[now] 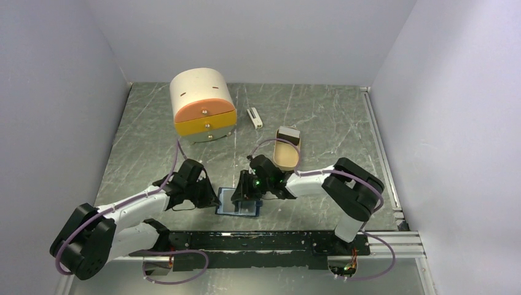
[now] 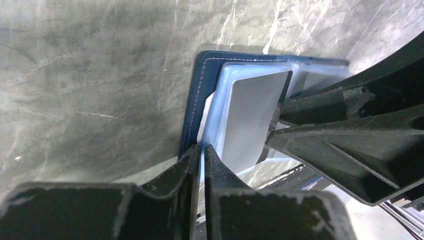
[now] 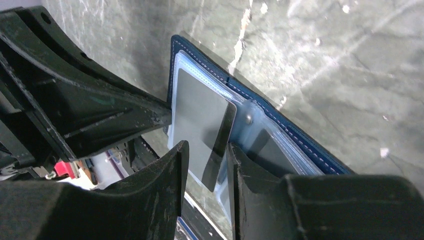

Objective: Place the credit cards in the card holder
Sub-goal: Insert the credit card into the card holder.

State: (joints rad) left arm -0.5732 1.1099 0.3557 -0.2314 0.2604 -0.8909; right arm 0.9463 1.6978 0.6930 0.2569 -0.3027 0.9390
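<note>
The navy card holder (image 1: 238,204) lies open on the table between both grippers, its pale blue clear sleeves facing up. My left gripper (image 1: 213,198) is shut on the edge of a clear sleeve (image 2: 202,150) at the holder's left side. A pale grey credit card (image 2: 248,116) sits partly in that sleeve. In the right wrist view this card (image 3: 200,120) sticks out of the sleeve, with its near corner between my right fingertips. My right gripper (image 3: 207,165) is open, with a gap on both sides of the card. Another card (image 3: 272,150) shows dimly in the right pocket.
A cream round cabinet (image 1: 203,106) with orange and yellow drawers stands at the back left. A small white bar (image 1: 254,117) lies behind the middle. An open tan tin (image 1: 286,153) sits just behind my right arm. The black base rail (image 1: 264,241) runs along the near edge.
</note>
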